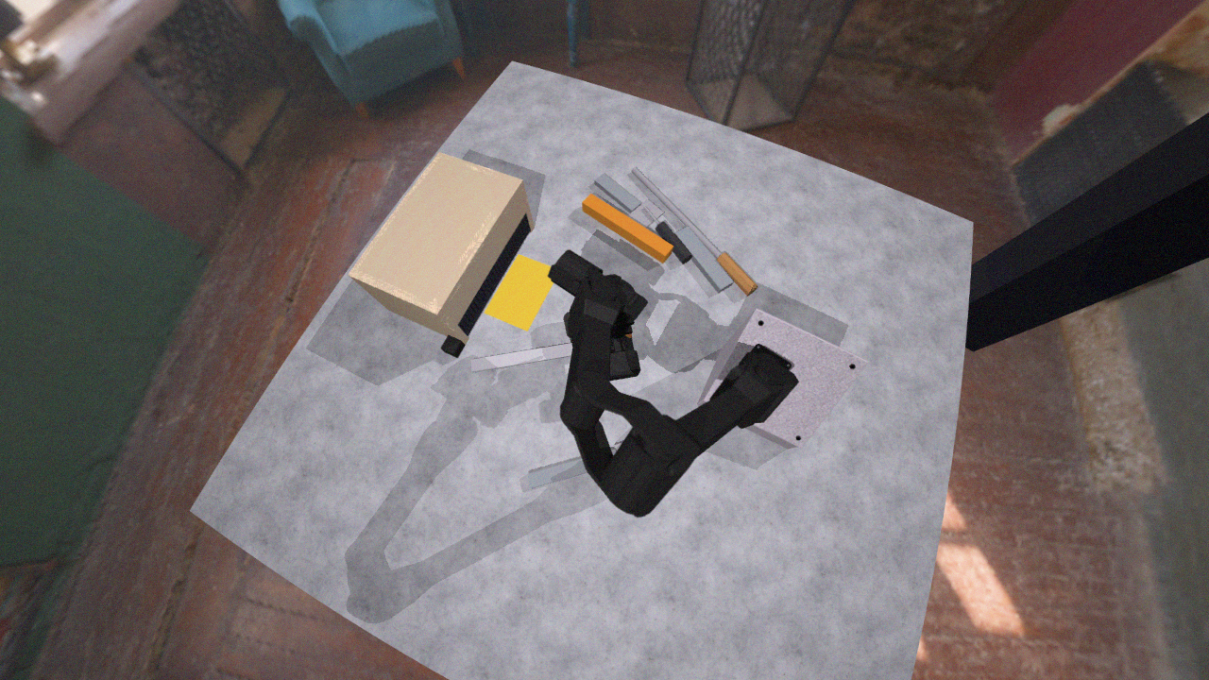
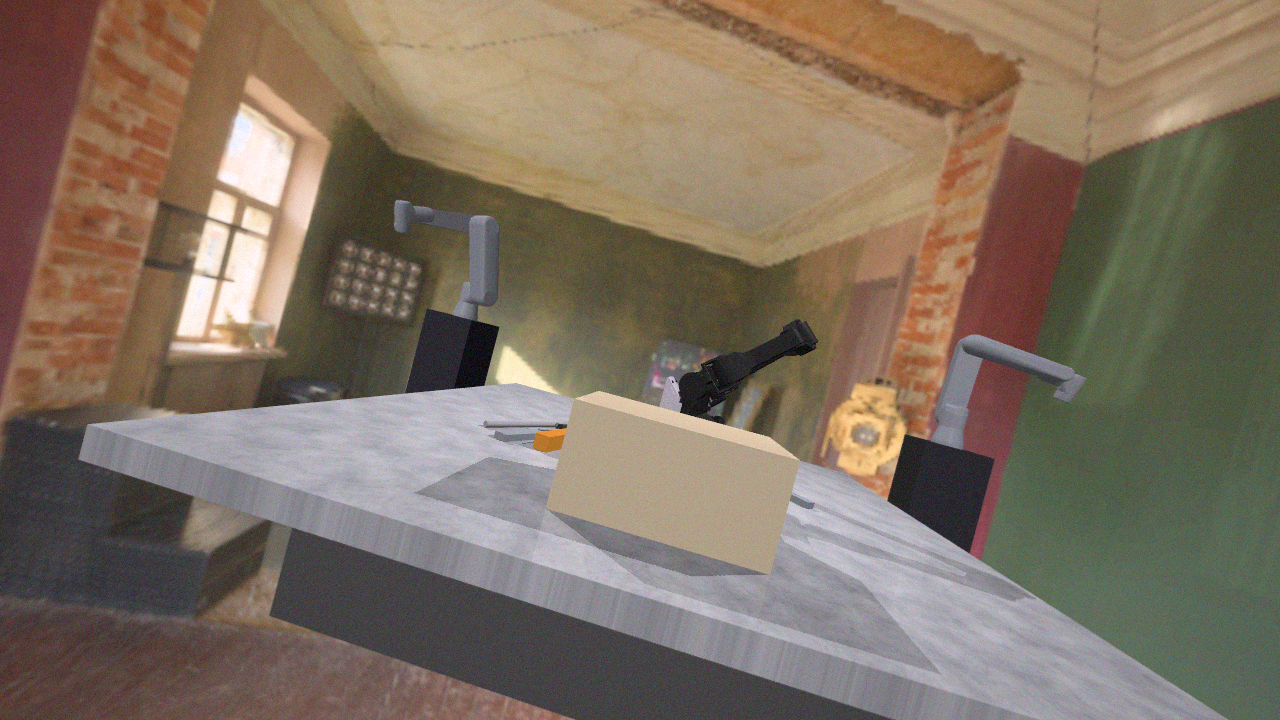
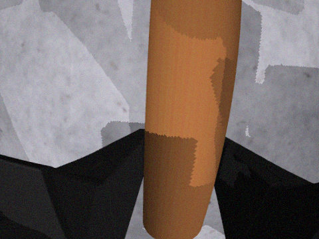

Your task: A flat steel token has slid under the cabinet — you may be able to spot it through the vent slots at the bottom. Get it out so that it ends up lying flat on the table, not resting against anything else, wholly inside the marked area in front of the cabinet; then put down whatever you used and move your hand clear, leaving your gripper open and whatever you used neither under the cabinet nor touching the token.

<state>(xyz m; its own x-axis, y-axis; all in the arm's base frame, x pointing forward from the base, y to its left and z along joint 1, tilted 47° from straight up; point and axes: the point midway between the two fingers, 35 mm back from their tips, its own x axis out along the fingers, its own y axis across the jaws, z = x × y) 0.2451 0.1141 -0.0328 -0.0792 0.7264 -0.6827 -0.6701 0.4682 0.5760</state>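
My gripper point(image 1: 621, 355) point(image 2: 696, 390) point(image 3: 180, 141) is shut on the brown round handle point(image 3: 191, 71) of a long scraper-like tool. Its pale flat blade point(image 1: 519, 356) point(image 2: 671, 394) reaches left from the gripper and hangs above the table, ending short of the cabinet's near corner. The beige cabinet point(image 1: 439, 241) point(image 2: 671, 479) stands at the table's left, with dark vent slots point(image 1: 494, 279) along its bottom front. The yellow marked area point(image 1: 519, 291) lies right in front of the slots, beside my wrist. I do not see the steel token in any view.
Several other tools lie at the back: an orange bar point(image 1: 625, 227), grey strips point(image 1: 701, 253), a black piece point(image 1: 673, 242) and a second brown-handled tool point(image 1: 735, 272). My arm's base plate point(image 1: 824, 384) sits at the right. A black cabinet foot point(image 1: 453, 345) shows at the near corner.
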